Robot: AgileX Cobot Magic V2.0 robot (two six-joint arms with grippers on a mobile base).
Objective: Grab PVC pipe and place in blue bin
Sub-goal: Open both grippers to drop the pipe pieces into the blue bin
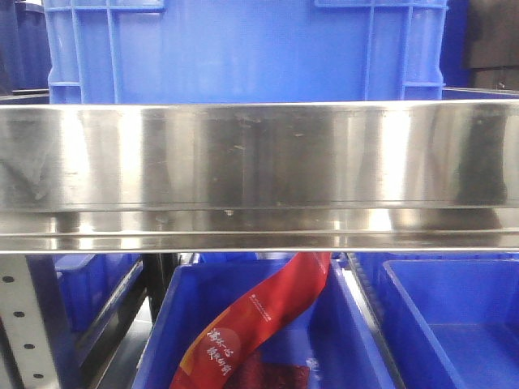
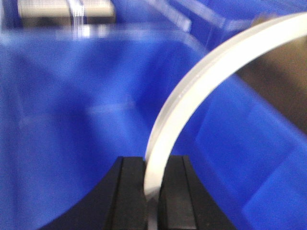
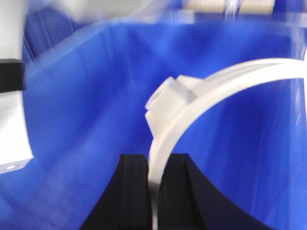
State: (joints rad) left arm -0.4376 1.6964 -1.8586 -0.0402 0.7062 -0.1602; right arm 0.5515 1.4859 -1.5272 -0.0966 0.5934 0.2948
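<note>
beyond the right gripper's (image 3: 154, 160) black fingers, which are pressed shut, stands the pvc pipe (image 3: 178, 103). it is a squared white piece in front of the blue bin's (image 3: 86, 86) inner wall. the left gripper (image 2: 153, 162) is likewise shut and empty, with blue plastic walls (image 2: 72, 105) behind it. the front view shows only a steel shelf rail (image 1: 259, 162), blue crates (image 1: 243, 49) and a red packet (image 1: 259, 316).

Gleaming steel shelf (image 1: 259, 174), perforated upright (image 1: 20, 324)
</note>
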